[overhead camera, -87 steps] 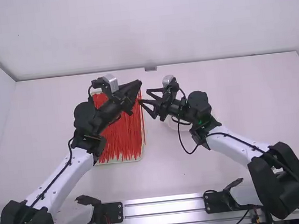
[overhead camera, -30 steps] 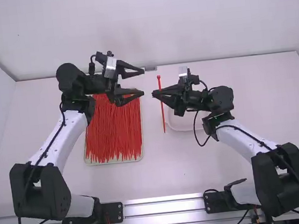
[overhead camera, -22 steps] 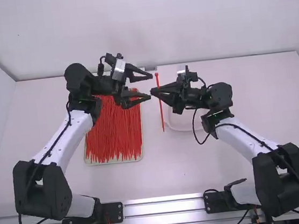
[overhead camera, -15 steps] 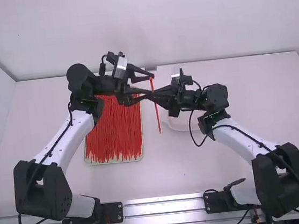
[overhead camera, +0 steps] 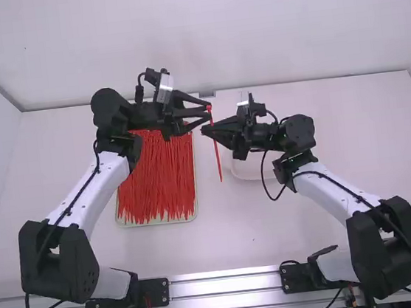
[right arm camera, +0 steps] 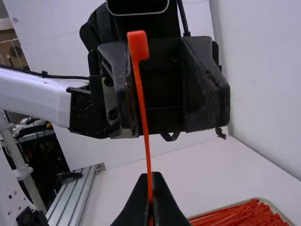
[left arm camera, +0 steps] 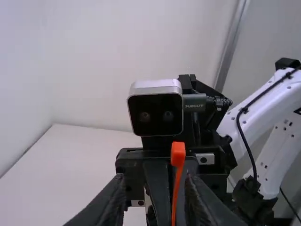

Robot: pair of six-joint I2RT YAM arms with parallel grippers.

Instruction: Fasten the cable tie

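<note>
Between left end effector (overhead camera: 203,117) fingers: cable tie (overhead camera: 217,154), right end effector (right arm camera: 151,182) gripping.

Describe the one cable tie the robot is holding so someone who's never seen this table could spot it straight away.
On the white table, find the tray packed with red ties lying flat. Just beside it, toward the table's middle, a single cable tie is pinched in the right hand. It alone stands upright, apart from the pile.

Cable tie (overhead camera: 216,153) now inside left claw (overhead camera: 206,115)
</note>
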